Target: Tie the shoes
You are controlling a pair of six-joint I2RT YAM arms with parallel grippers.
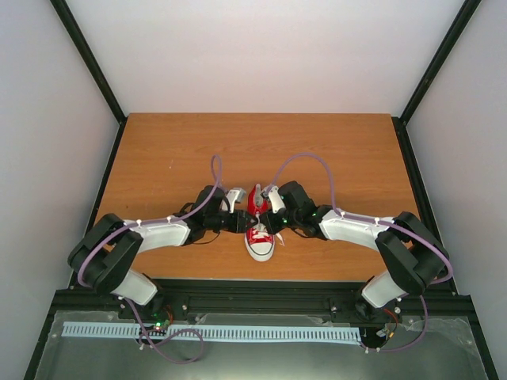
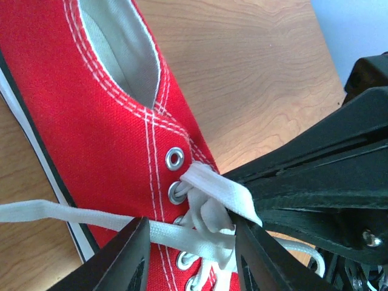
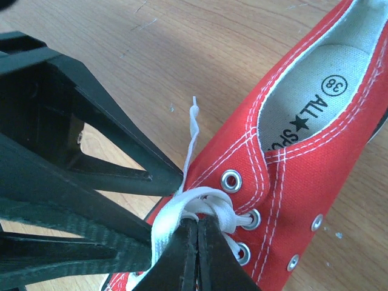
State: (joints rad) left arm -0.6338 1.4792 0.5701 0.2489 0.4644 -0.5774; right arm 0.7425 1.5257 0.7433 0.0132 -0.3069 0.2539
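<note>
A small red canvas sneaker (image 1: 260, 231) with a white toe cap lies mid-table, toe toward the arms. It also shows in the left wrist view (image 2: 103, 121) and the right wrist view (image 3: 303, 170). Its white laces (image 2: 212, 194) are bunched in a knot at the upper eyelets. My left gripper (image 2: 191, 233) is open, its jaws either side of a lace strand (image 2: 48, 212) that runs across between them. My right gripper (image 3: 197, 223) is shut, pinching a flat lace loop (image 3: 176, 212) at its tips. Both grippers meet over the shoe, left (image 1: 240, 220) and right (image 1: 272, 218).
The shoe sits on a wooden table (image 1: 174, 158) boxed in by white walls and black corner posts. A black rail and a pale perforated strip (image 1: 206, 332) run along the near edge by the arm bases. A thin frayed lace end (image 3: 193, 121) trails onto the wood.
</note>
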